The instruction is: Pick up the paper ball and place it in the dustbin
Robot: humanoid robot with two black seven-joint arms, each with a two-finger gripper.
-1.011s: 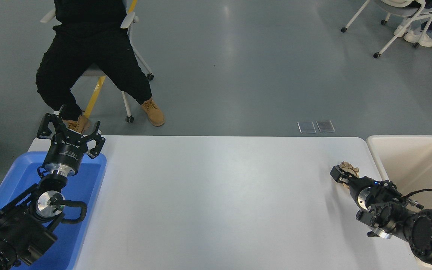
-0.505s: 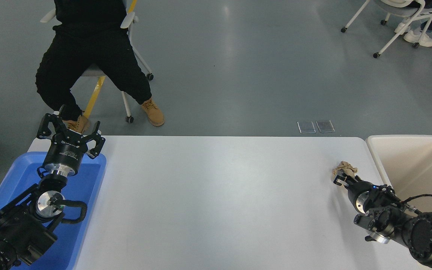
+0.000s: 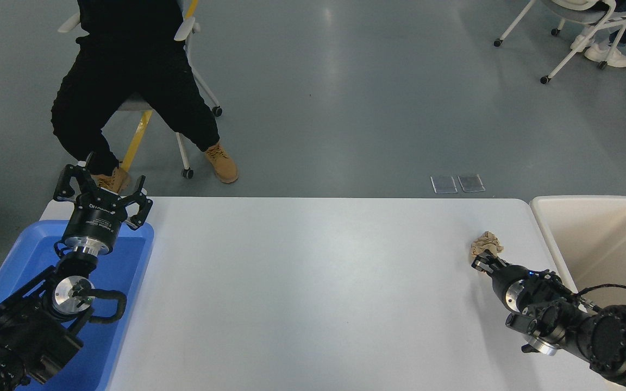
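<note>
The tan paper ball (image 3: 486, 242) is at the table's right side, a short way left of the cream-white dustbin (image 3: 584, 200). My right gripper (image 3: 483, 261) comes in from the lower right, its narrow tips closed on the ball's near edge. The ball shows just beyond the tips, low over the table. The dustbin stands off the table's right end, and what I see of its inside is bare. My left gripper (image 3: 101, 191) is open and parked at the lower left, over the far end of a blue tray.
The blue tray (image 3: 128, 271) lies on the table's left edge under my left arm. A person in black sits on a chair beyond the far left side. Another chair stands on the floor at the top right.
My right gripper has closed from a wider spread around the ball. It has moved left, away from the dustbin, and the ball has moved left with it. The left arm has not moved.
</note>
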